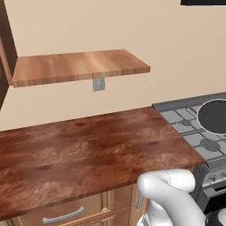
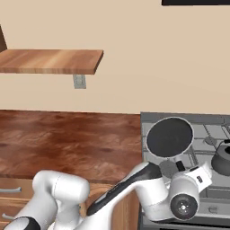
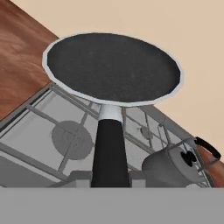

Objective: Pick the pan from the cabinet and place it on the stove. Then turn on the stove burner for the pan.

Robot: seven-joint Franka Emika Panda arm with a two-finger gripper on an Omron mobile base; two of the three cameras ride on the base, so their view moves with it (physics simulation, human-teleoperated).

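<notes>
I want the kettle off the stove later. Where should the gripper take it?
By the arched black handle over the kettle, coming from above: the rounded grey body looks too wide for the jaws, while the thin handle stands clear of the lid.

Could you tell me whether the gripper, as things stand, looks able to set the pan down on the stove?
Probably yes: the gripper holds the pan by its handle above the stove, with bare grates below; the kettle sits off to one side.

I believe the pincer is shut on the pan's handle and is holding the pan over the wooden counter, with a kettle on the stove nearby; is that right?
Not quite: the pan is over the stove, not the wooden counter, as the right base view shows. The rest stands: the pincer is shut on the pan's handle, and a kettle sits on the stove nearby.
</notes>
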